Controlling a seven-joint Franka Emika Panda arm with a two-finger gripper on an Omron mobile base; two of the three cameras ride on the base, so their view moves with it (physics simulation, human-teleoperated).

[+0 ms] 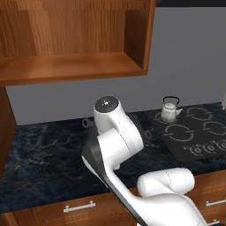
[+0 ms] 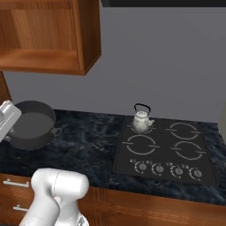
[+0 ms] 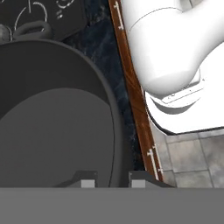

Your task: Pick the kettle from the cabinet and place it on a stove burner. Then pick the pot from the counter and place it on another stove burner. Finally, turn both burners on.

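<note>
A: Hand view first. The tool [image 3: 113, 179] sits right at the rim of the pot [image 3: 52, 118], one dark tip inside the wall and one outside, with the rim running between them.

B: So it's clamped on the rim?

A: It looks that way, narrow gap with the pot's wall in it, though the tips are mostly cut off at the bottom edge, so I'd say probably gripping rather than certainly.

B: Which step is this, then?

A: The second pick. The kettle [image 2: 141, 119] already stands on the back-left burner of the black cooktop [image 2: 207, 172], and its shelf in the cabinet [image 1: 66, 66] is bare. The pot [image 2: 31, 126] hangs above the table [image 2: 88, 137], well to the left of the cooktop.

B: What does the next move need?

A: A carry to a free burner [image 2: 141, 145], keeping the pot level, since a one-sided rim hold may let it tip.

B: And the pot itself?

A: Wide, low, dark grey, lidless, empty, with a small loop handle [image 2: 56, 131] facing the cooktop.
</note>
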